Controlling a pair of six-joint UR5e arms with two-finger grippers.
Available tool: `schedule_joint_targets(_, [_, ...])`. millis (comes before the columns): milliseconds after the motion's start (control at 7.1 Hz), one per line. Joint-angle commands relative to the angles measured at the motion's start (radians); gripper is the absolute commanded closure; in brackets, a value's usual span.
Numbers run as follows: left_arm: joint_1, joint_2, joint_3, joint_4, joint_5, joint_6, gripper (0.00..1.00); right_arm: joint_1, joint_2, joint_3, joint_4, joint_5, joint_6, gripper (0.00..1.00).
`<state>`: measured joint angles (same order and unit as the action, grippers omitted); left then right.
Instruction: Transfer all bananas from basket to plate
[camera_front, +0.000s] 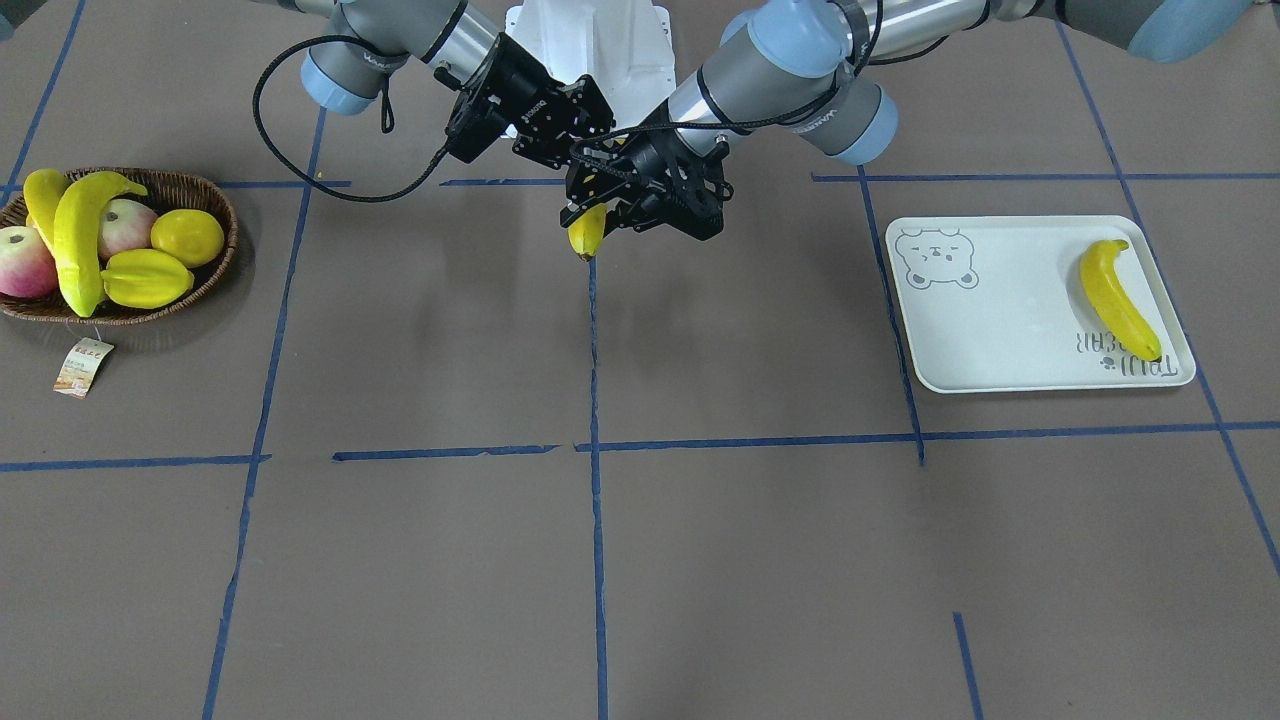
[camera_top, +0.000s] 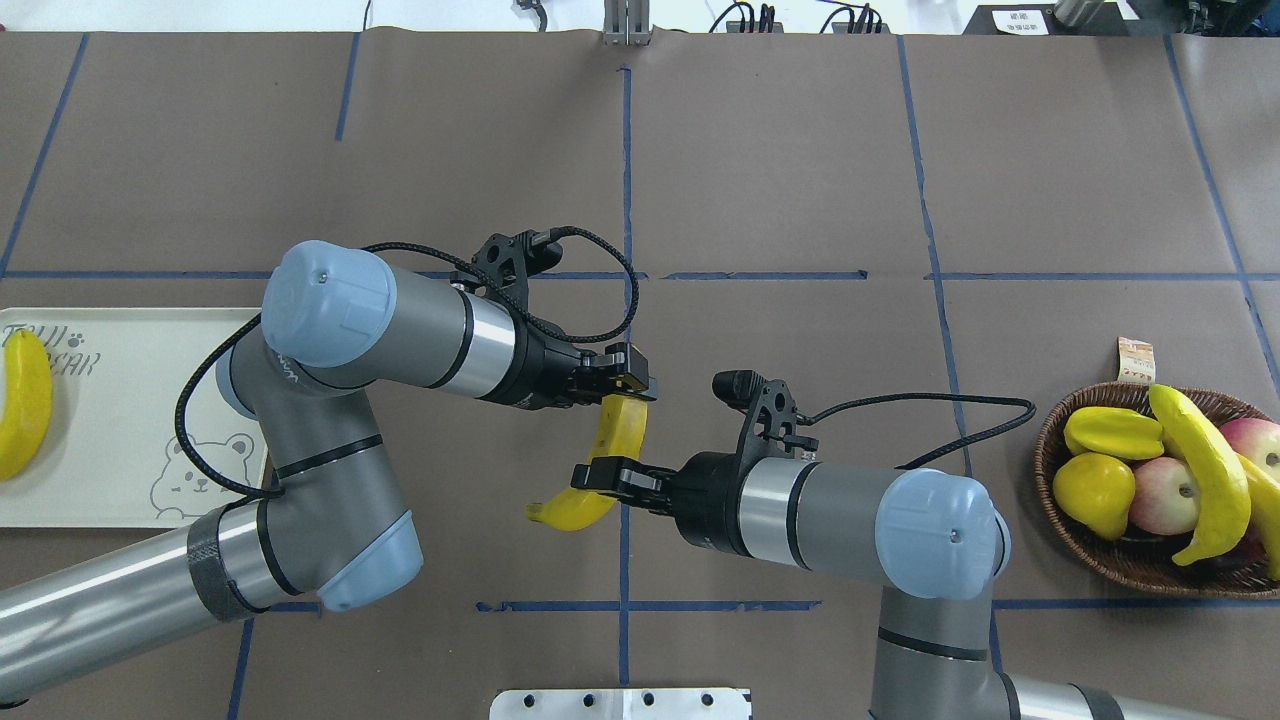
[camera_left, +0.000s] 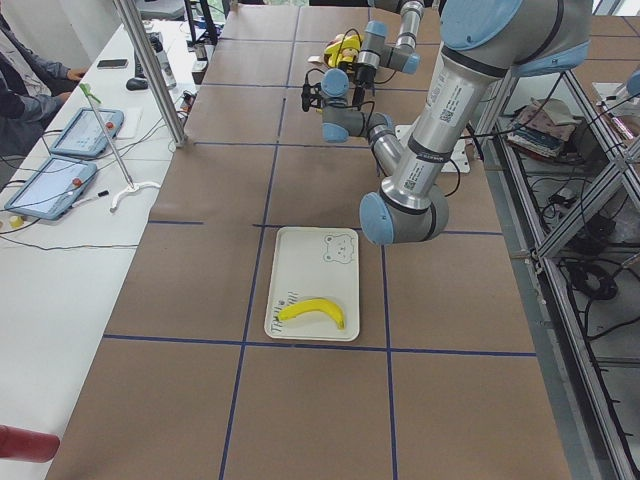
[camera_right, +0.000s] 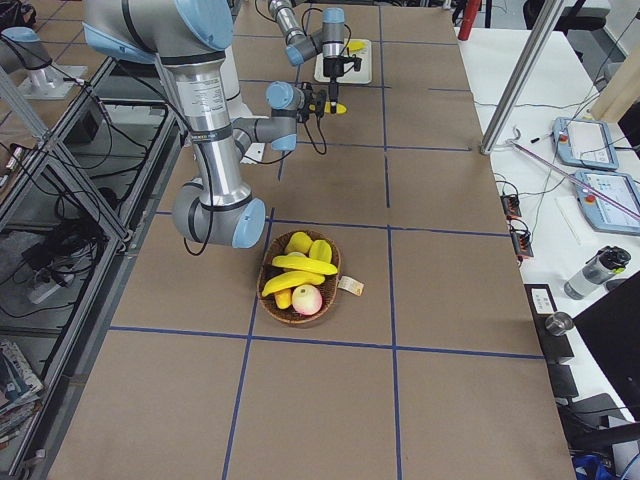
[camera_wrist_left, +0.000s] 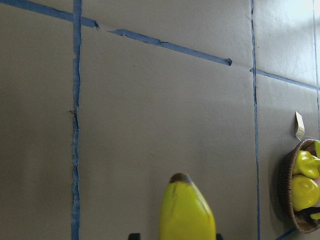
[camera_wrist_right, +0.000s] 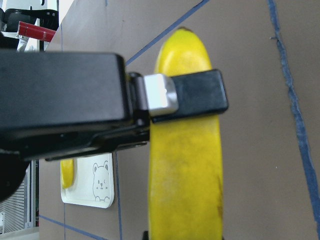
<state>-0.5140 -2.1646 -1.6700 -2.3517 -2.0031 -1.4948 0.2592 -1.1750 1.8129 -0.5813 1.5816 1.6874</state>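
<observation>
- While a lone banana (camera_top: 22, 405) lies on the plate (camera_top: 110, 480) at the worktop's (camera_top: 800, 150) left end, a raised banana (camera_top: 612, 445) hangs above mid-worktop.
- Left gripper (camera_top: 624, 392): jaws closing on its far end.
- Right gripper (camera_top: 598, 478): jaws grasping its near half.
- Basket (camera_top: 1120, 562), far right, holds two bananas (camera_top: 1205, 470) among other fruit (camera_top: 1110, 432).
</observation>
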Motion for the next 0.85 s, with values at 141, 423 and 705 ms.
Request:
schedule_joint_targets(141, [0.000,0.000,-0.011,0.000,0.000,-0.005,0.98,0.000,0.001,-0.001,0.000,0.000,0.000,0.61])
schedule_joint_targets(423, [-0.003,0.003,-0.011,0.002,0.000,-0.005,1.00,0.008,0.001,0.009,-0.008,-0.009,0.000,0.00])
schedule_joint_targets(705, [-0.017,0.008,-0.010,0.002,0.000,-0.002,1.00,0.020,-0.011,0.069,-0.058,0.000,-0.002,0.00])
